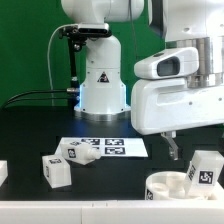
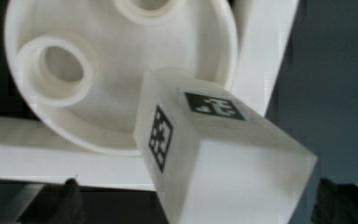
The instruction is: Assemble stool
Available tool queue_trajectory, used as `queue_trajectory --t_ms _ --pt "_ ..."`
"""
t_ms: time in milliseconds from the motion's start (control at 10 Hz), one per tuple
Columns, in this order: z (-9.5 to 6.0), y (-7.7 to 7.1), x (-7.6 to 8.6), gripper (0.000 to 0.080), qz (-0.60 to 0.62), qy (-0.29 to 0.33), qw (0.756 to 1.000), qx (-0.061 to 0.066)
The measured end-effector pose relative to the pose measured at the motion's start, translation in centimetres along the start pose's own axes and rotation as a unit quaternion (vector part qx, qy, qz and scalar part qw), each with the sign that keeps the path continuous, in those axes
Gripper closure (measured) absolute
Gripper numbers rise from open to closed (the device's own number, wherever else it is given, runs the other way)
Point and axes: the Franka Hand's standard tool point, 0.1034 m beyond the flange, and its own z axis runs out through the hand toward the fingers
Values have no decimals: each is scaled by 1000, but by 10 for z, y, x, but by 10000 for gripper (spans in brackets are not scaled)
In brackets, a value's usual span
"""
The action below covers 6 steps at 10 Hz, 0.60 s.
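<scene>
The tabletop (image 1: 30, 130) is flat matt black, and behind it stands a plain green wall. At the back, the arm's white base (image 1: 100, 85) rises from the surface with a bluish glow at its foot. Black cables (image 1: 35, 97) trail away from it toward the exterior view's left. The marker board (image 1: 112, 147) lies flat in front of the base.

Two loose legs rest on the black surface on the exterior view's left. One chunky leg (image 1: 55, 170) is nearer the camera, and a second leg (image 1: 82, 152) lies on its side partly on the marker board. Another white piece (image 1: 3, 172) is cut off by the frame edge and too little of it shows to name.

The round seat disc (image 1: 165, 186) sits at the exterior view's lower right, under the arm's bulky white wrist. A tagged leg (image 1: 203, 170) stands in it. In the wrist view this leg fills the foreground, tilted, in front of the disc's rim and open sockets.

The jaws' dark tips flank the leg — whether they press on it I cannot tell.
</scene>
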Motion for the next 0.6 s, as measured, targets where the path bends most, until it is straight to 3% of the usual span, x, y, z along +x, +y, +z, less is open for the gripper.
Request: queue_trajectory --t_ms 100,200,400,600 --pt "0 0 0 151 -81 -4 997 -10" --pt "0 0 0 151 -131 -10 991 -8" --pt "1 -5 3 151 -244 -16 969 -22" --pt "1 1 2 151 -294 -21 955 -26"
